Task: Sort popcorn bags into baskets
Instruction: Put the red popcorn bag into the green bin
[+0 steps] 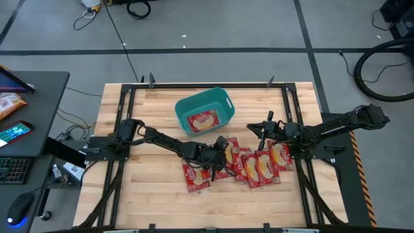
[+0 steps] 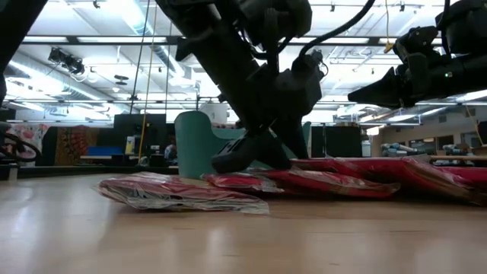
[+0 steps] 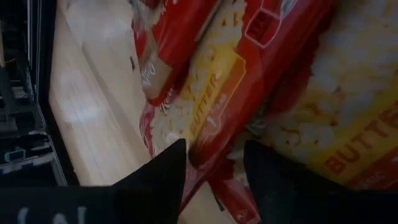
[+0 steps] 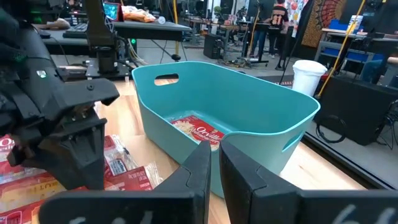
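A: The left claw [image 1: 218, 157] is down on the heap of popcorn bags [image 1: 242, 165] at the middle of the desk [image 1: 155, 194]; in its wrist view its fingers [image 3: 163, 177] stand apart, straddling the edge of one red packet [image 3: 205, 102]; whether it has hold of that packet yet I cannot tell.

B: And the right claw [image 1: 260, 131]?

A: It hangs above the desk just beside the teal basket [image 1: 204, 110], fingers all but shut and holding nothing; one packet [image 1: 202, 120] already lies inside the basket, which stands near the far edge, a little beyond the heap.

B: What could go wrong?

A: The packets overlap and look glossy; my guess is the fingers could pinch two at once, or slide off the film and drag the heap sideways; a flat bag caught by one edge might also droop and catch the basket's rim on the way over; and the two arms sit near each other, so a wide swing risks a knock.

B: The surroundings?

A: Pale wooden planks framed by dark rails; grey floor with cables around; a side desk with a keyboard [image 1: 14, 169] to the left; beyond, a workshop with benches, screens and ceiling lights.
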Robot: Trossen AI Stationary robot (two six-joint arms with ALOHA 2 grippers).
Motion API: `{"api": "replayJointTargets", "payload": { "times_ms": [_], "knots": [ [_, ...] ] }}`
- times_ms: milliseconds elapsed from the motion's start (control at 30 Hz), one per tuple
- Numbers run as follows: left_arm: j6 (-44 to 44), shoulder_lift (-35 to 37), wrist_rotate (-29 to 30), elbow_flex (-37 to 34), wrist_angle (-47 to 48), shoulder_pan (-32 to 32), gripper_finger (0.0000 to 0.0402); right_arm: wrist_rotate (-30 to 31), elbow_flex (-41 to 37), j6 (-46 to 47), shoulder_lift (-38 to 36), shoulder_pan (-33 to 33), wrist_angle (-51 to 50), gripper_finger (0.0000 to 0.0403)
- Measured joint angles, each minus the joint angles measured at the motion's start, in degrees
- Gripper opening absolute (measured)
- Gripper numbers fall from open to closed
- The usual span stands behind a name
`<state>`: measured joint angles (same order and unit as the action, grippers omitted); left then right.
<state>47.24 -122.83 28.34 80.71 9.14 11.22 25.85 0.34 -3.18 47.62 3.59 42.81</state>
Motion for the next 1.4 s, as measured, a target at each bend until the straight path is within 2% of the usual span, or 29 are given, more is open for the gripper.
{"api": "replayJointTargets", "payload": {
  "times_ms": [100, 200, 300, 333, 567, 700, 967, 1400],
  "knots": [
    [0.0, 0.0, -0.1, 0.0, -0.7, 0.3, 0.0125, 0.0, 0.0, 0.0, 0.0, 0.0, 0.0, 0.0039],
    [-0.7, 0.0, -0.1, 0.0, -1.0, 0.7, 0.0074, 0.0, 0.0, 0.0, 0.0, 0.0, 0.0, 0.0039],
    [-4.8, 0.0, 0.0, 0.0, -0.8, 1.7, 0.0020, 0.0, 0.0, 0.0, 0.0, 0.0, 0.0, 0.0039],
    [-6.2, 0.1, 0.1, 0.0, -0.6, 2.1, 0.0012, 0.0, 0.0, 0.0, 0.0, 0.0, 0.0, 0.0039],
    [-11.6, 5.3, 4.5, 0.0, 5.2, 5.9, 0.0009, 0.0, 0.0, 0.0, 0.0, 0.0, 0.0, 0.0039],
    [-17.6, 9.5, 6.2, 0.0, 9.7, 6.5, 0.0008, 0.0, 0.0, 0.0, 0.0, 0.0, 0.0, 0.0039],
    [-25.5, 15.6, 13.7, 0.0, 18.4, 7.8, 0.0007, 0.0, 0.0, 0.0, 0.0, 0.0, 0.0, 0.0039],
    [-36.1, 20.8, 24.9, 0.0, 26.6, 8.5, 0.0007, 0.0, 0.0, 0.0, 0.0, 0.0, 0.5, 0.0039]
  ]
}}
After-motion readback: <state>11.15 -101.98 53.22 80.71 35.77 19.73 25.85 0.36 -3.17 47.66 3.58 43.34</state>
